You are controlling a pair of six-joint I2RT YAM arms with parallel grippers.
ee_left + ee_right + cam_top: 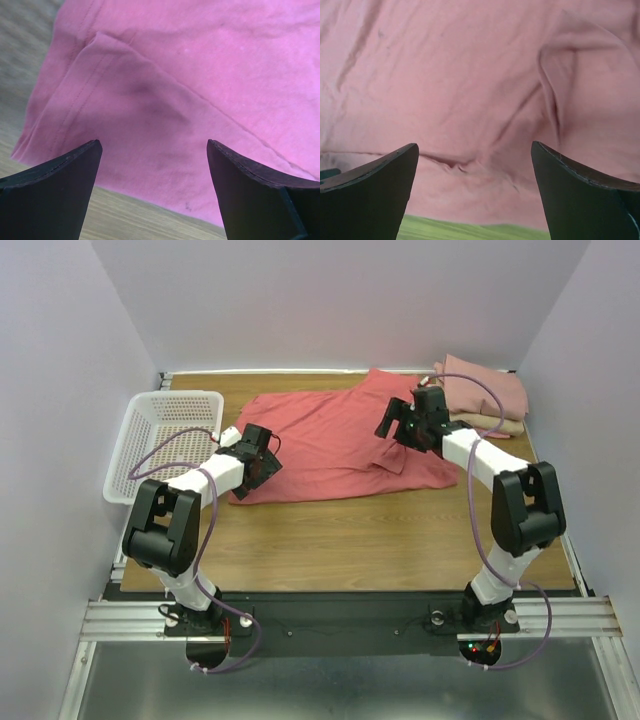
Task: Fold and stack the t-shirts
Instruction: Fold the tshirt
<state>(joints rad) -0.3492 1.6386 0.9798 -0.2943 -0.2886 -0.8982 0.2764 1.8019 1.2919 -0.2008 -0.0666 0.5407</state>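
Observation:
A large coral-red t-shirt (330, 440) lies spread out and wrinkled across the middle of the wooden table (350, 540). At the back right a dusty-pink folded t-shirt (490, 390) rests on a tan one (500, 426). My left gripper (262, 455) hovers open over the red shirt's near-left corner; its wrist view shows the hem (150, 115) between the spread fingers (154, 143), with nothing held. My right gripper (395, 420) stands open above the shirt's right side, over creased cloth (470, 100), and its fingers (474, 145) are empty too.
A white plastic mesh basket (165, 435) sits at the table's left edge, partly overhanging it. Grey walls close in the left, back and right sides. Bare wood runs along the front, between the shirt and the arm bases.

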